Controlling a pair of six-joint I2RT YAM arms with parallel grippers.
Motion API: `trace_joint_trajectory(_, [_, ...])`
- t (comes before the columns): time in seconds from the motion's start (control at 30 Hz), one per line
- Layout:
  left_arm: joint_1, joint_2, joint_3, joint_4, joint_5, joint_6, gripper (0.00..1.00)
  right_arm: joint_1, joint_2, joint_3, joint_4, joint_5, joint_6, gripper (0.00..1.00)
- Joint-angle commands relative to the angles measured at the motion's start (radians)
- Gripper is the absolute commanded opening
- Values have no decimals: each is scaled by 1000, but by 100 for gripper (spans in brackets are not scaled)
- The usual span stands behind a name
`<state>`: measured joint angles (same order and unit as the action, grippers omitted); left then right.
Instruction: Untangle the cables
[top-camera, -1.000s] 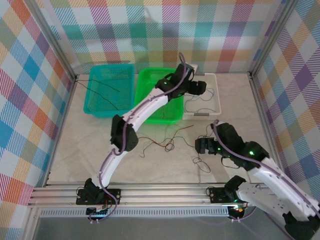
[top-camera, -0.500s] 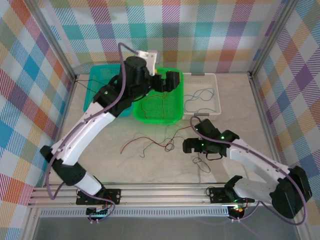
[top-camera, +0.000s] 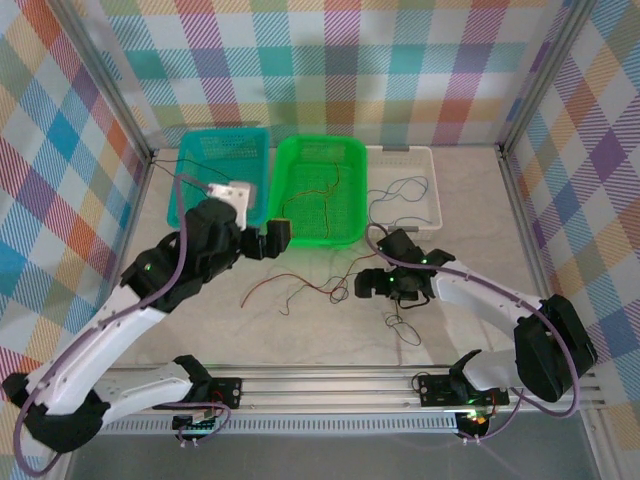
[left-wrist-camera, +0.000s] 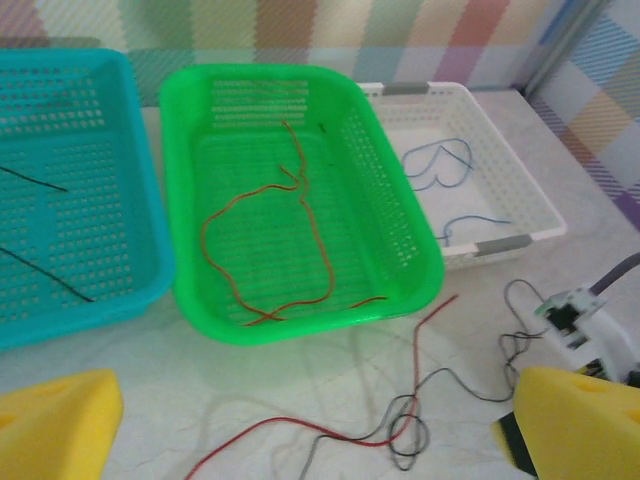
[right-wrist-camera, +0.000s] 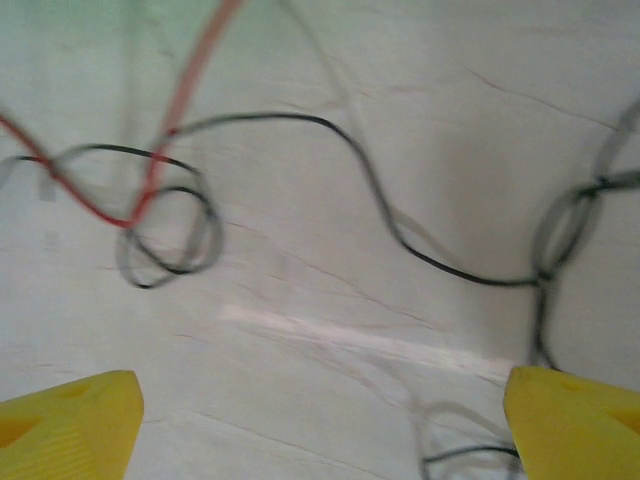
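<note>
Your right hand (right-wrist-camera: 320, 420) hangs released over the cables (right-wrist-camera: 135, 222) knotted on the desk (right-wrist-camera: 330, 340), red crossing black. Your left hand (left-wrist-camera: 315, 425) is released too, near the green basket (left-wrist-camera: 397, 232). You seem to be between picks. Next, pinch one strand beside the knot and draw it free.

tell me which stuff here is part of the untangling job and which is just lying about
Part of the job:
- red wire and black wire, tangled on the table
- orange wire in the green basket
- blue wire in the white basket
- second black wire in the teal basket

Just surroundings:
- rail at the near edge
- plaid walls
</note>
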<state>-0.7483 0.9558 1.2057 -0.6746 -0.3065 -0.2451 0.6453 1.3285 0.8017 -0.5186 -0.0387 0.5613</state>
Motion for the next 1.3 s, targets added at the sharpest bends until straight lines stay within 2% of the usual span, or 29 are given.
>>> trace_joint_trajectory(0.0, [3,-75,-108,62,-76,30,100,23,41,43,116,-125,-8,93])
trace_joint_trajectory(0.13, [4,-125,-180,93,-124,29,100,46,151,65,202,-187,27,87])
trace_joint_trajectory(0.33, [5,-136,-222,105,-148,18,100,71,214,74,317,-146,68,78])
trace_joint_trajectory(0.63, [6,-118,-242,115,-148,23,100,74,325,91,385,-96,98,58])
trace_joint_trajectory(0.77, [6,-117,-242,114,-148,27,100,74,331,72,406,-63,110,54])
trace_joint_trajectory(1.03, [6,-106,-247,118,-140,28,100,74,338,44,509,-67,98,27])
trace_joint_trajectory(1.27, [6,-108,-250,121,-139,29,100,76,334,17,570,-78,71,19])
